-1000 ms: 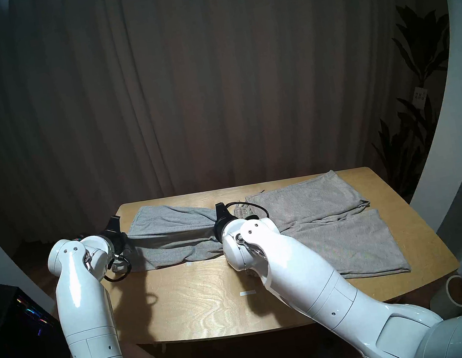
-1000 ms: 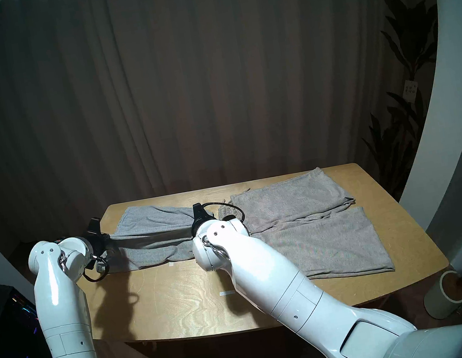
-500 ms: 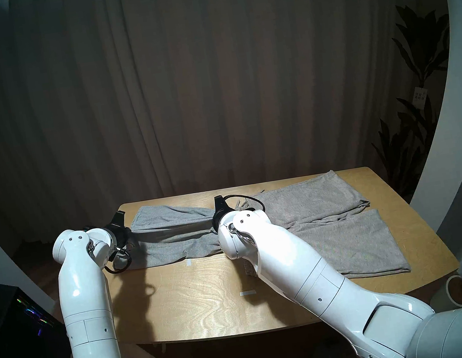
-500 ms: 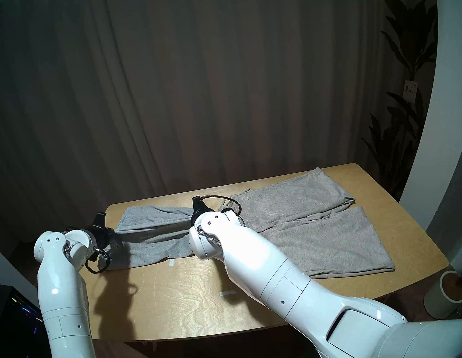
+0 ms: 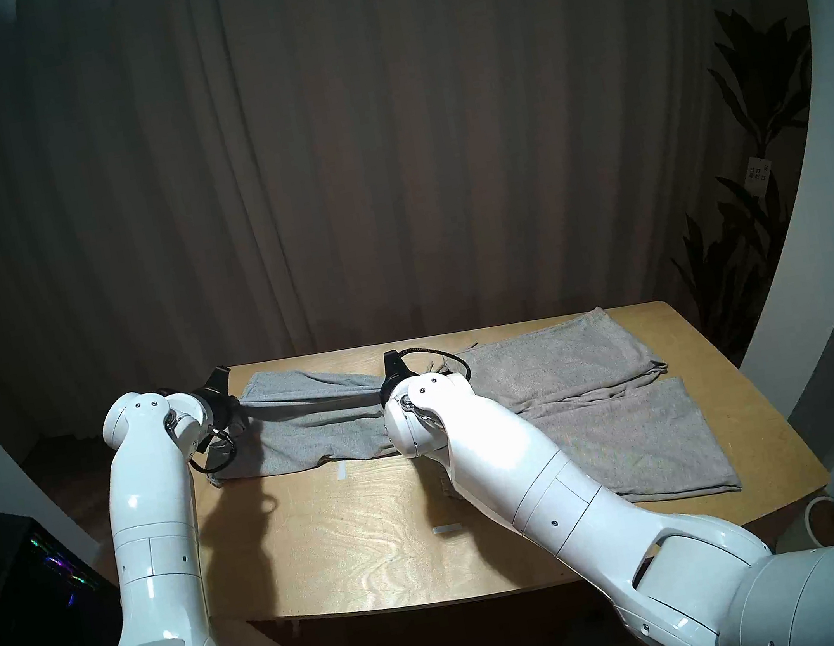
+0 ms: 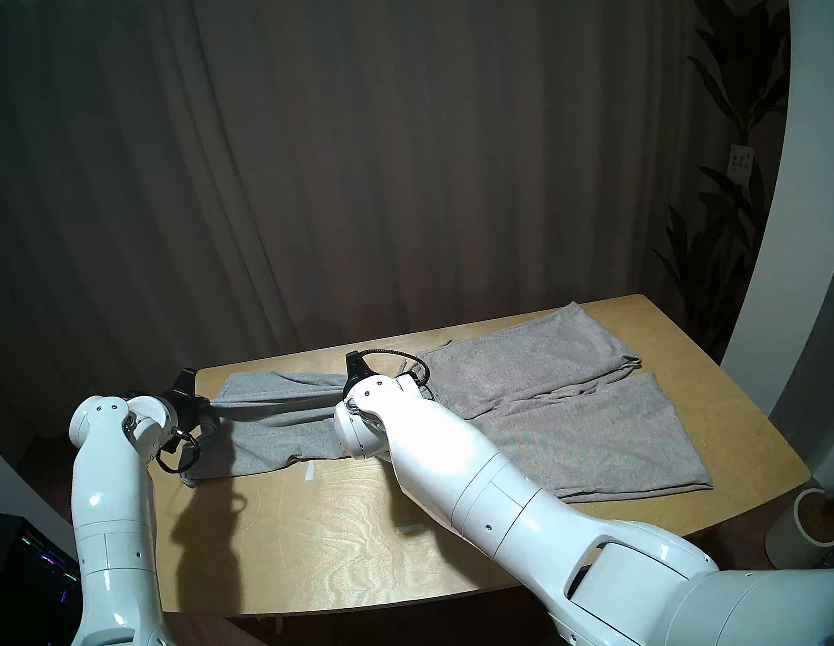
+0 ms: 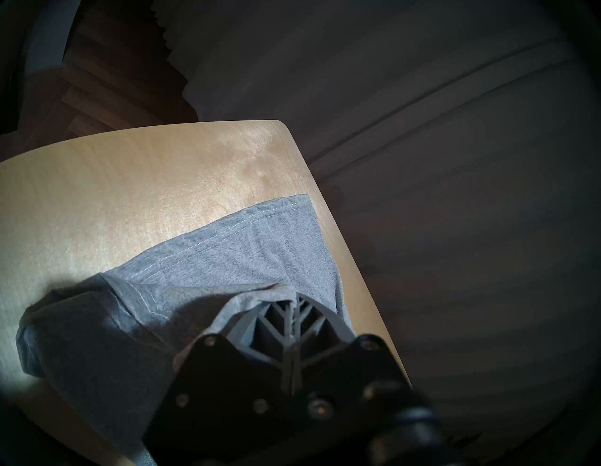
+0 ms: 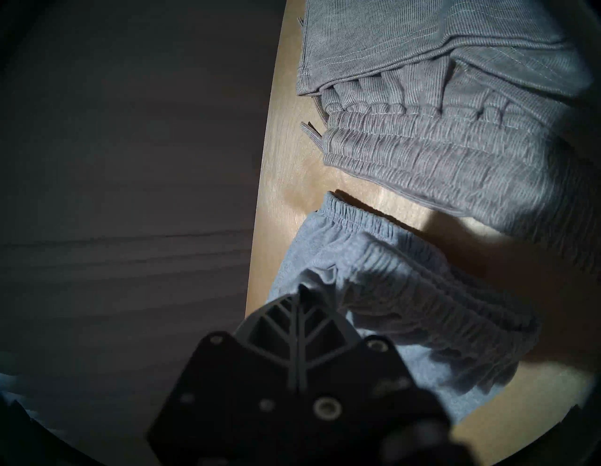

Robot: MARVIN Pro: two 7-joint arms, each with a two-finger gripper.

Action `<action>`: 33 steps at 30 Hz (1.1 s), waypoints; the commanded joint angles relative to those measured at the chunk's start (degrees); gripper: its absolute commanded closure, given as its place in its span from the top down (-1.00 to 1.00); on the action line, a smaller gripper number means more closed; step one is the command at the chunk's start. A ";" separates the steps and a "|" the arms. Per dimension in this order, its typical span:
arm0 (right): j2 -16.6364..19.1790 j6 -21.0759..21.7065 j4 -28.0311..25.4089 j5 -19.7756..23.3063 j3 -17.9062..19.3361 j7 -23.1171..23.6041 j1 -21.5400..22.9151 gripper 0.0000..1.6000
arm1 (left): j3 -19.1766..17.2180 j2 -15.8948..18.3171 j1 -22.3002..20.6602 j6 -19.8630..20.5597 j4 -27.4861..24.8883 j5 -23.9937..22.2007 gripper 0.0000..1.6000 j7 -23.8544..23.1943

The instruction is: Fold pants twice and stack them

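Note:
The light grey pants (image 5: pixel 323 432) lie across the back left of the table (image 5: pixel 357 541), one layer lifted and stretched taut between my two grippers. My left gripper (image 7: pixel 294 302) is shut on the leg hem end at the table's left edge. My right gripper (image 8: pixel 300 289) is shut on the gathered waistband (image 8: pixel 390 234) near the table's middle. In the head view its fingertips are hidden behind the wrist. The larger beige-grey pants (image 5: pixel 577 387) lie spread flat on the right half, legs to the right, and their drawstring waistband (image 8: pixel 439 156) sits just beyond the grey waistband.
Two pale tape marks show on the wood, one (image 5: pixel 341 470) just in front of the grey pants and one (image 5: pixel 446 529) nearer me. A curtain hangs close behind the table. A potted plant (image 6: pixel 815 518) stands off the right edge and a lit computer case (image 5: pixel 37 581) on the left.
Both arms have moved toward the far edge, carrying the lifted layer of the light grey pants with them. The pants' near edge has drawn back and uncovered the tape mark.

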 commanded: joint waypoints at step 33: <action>-8.53 -0.20 19.65 -0.29 2.94 7.24 12.70 -1.00 | 10.14 5.04 -20.10 -5.37 23.51 6.01 -1.00 -11.67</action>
